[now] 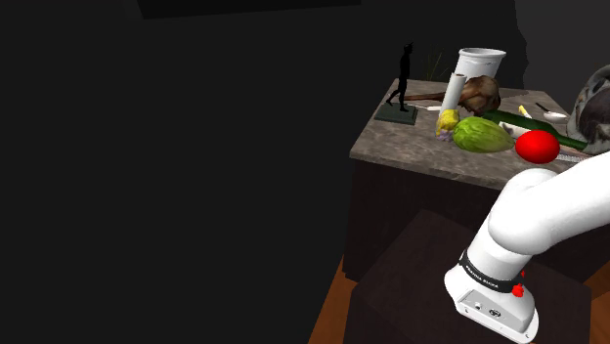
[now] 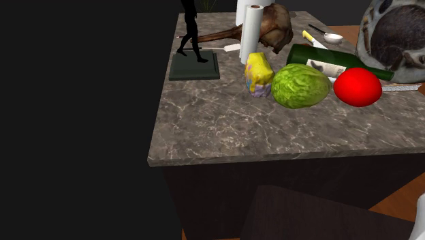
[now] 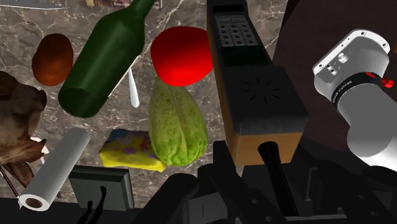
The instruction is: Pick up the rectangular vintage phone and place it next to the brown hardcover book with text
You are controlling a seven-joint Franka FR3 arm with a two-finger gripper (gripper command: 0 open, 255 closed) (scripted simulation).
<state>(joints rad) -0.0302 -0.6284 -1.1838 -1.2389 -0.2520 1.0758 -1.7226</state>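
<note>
**Phone at the jaws, book not yet found**

In the wrist view the phone (image 3: 257, 89) is a dark slab lying lengthwise away from the gripper (image 3: 245, 153). Its tan end is right at the jaws and its keypad end points away from them. It looms large against the things on the table (image 3: 25, 25), so I judge that it is lifted and that the jaws are closed on its near end, though the contact itself is hard to read.

The phone hangs over the table's edge. The red ball (image 3: 181, 54) and the green lumpy fruit (image 3: 177, 127) lie just beside its length, and the green bottle (image 3: 105, 57) is beyond them.

In the shoulder view the white arm (image 1: 547, 210) rises from its base and bends off toward that view's right edge. The hand looks down past the arm's own lower link.

I cannot pick out a brown book with text, so the carry depends on finding it first. After that the phone's long side has to be laid down next to it.
</note>
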